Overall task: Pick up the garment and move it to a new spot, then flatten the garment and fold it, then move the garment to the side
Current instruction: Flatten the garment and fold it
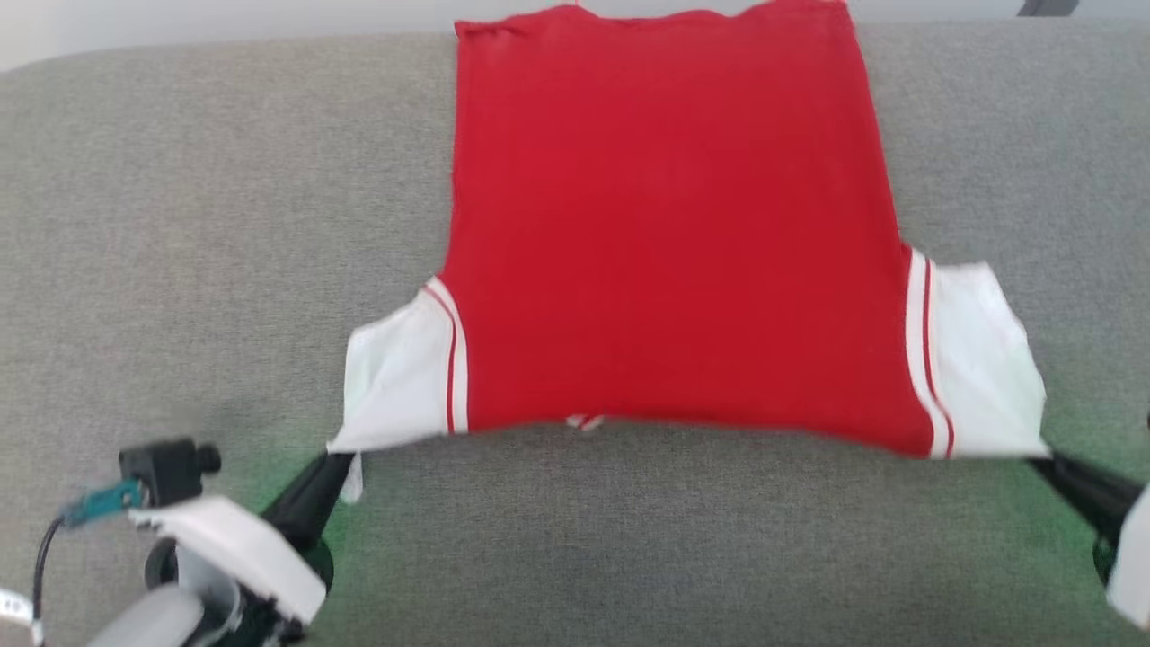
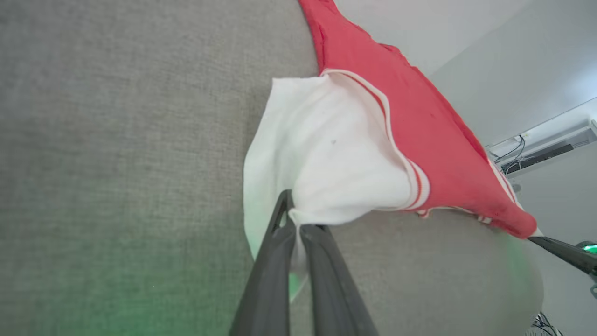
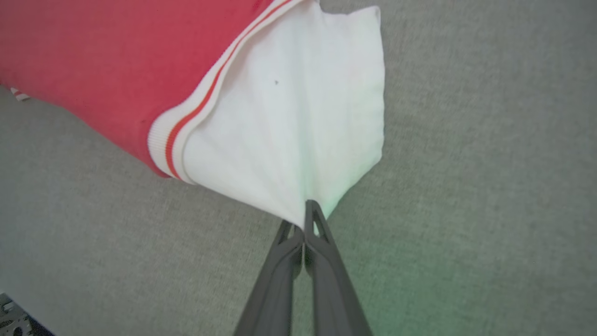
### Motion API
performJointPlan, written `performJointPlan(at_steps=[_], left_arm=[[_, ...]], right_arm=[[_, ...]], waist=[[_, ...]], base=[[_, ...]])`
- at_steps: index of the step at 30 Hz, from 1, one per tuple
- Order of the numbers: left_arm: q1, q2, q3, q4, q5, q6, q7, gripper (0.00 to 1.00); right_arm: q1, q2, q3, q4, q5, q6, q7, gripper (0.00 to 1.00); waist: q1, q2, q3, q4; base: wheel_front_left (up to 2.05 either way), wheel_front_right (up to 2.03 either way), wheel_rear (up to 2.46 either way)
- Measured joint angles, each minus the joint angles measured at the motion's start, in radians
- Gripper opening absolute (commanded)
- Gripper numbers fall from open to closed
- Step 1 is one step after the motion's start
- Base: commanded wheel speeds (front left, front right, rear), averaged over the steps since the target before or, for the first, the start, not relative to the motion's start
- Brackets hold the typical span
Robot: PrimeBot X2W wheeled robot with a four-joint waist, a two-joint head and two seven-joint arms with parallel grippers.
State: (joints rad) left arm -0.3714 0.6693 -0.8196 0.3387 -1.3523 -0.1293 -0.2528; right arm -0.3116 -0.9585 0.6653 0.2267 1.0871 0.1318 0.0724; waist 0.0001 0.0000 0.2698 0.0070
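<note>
The garment (image 1: 665, 234), a red short-sleeved shirt with white sleeves and striped trim, lies spread on the grey fabric surface (image 1: 180, 225), its far hem near the surface's back edge. My left gripper (image 1: 337, 463) is shut on the near corner of the white sleeve on the left (image 1: 400, 373), and the left wrist view shows that pinch at the left gripper (image 2: 293, 219). My right gripper (image 1: 1042, 460) is shut on the corner of the white sleeve on the right (image 1: 979, 359). In the right wrist view the right gripper (image 3: 305, 219) pinches that sleeve (image 3: 298, 121), the cloth pulled taut.
The grey surface stretches wide to both sides of the shirt and in front of it. A pale wall (image 1: 225, 18) lies beyond its back edge. The left wrist view shows a wall-mounted unit with cables (image 2: 545, 149) in the room behind.
</note>
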Motion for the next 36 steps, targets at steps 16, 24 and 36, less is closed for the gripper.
performJointPlan(at_steps=[16,24,36], left_arm=[[0.296,0.033,0.159,-0.257,0.068,0.042,-0.008,0.0],[0.253,-0.063,0.12,-0.148,0.077,0.025,-0.002,0.0],[0.211,-0.122,0.093,-0.067,0.127,0.006,-0.004,0.0]], right_arm=[[0.377,0.002,-0.306,-0.198,0.018,0.0,0.069,0.0],[0.324,0.148,-0.32,-0.115,-0.1,-0.001,0.184,0.0],[0.318,0.198,-0.389,-0.113,-0.21,0.002,0.208,1.0]], waist=[[-0.0001,0.0,-0.012,0.025],[0.0,0.0,-0.017,0.034],[0.0,0.0,0.0,0.064]], base=[[0.0,0.0,0.0],[0.0,0.0,0.0],[0.0,0.0,0.0]])
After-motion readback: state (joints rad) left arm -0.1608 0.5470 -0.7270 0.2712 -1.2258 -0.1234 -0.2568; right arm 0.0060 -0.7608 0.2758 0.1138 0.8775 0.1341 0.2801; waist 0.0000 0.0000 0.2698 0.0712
